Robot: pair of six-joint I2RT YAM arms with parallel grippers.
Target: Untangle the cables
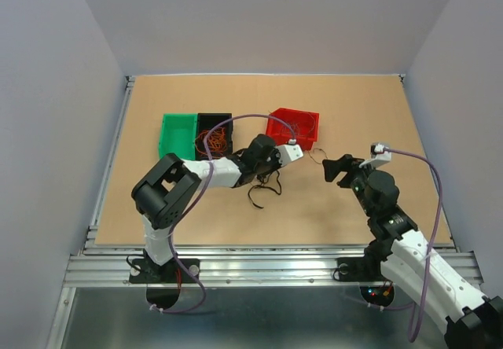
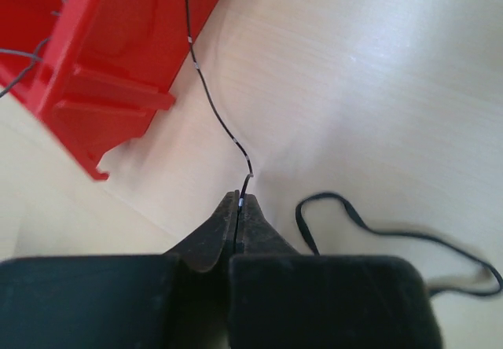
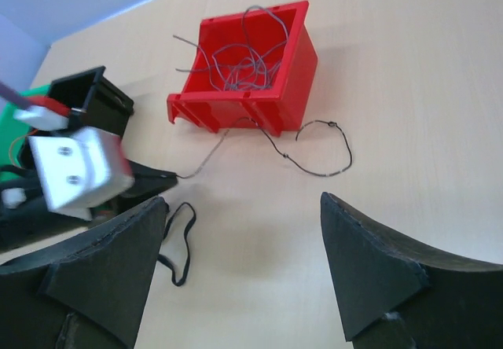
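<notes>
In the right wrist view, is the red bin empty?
No, the red bin holds a loose tangle of thin grey wires.

free: bare table (image 1: 393,129) right of red bin (image 1: 295,125); gap between left pincer (image 2: 238,201) and right pincer (image 3: 244,200) | blocked: green bin (image 1: 177,133), black bin (image 1: 214,126), red bin in a row | low: thin cable (image 2: 229,130) crosses gap, black loop (image 2: 393,232) beside left pincer

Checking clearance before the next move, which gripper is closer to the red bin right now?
Left. The left gripper sits just off the red bin's near side, fingers shut on a thin black cable. The right gripper hangs open, farther off to the bin's right.
</notes>
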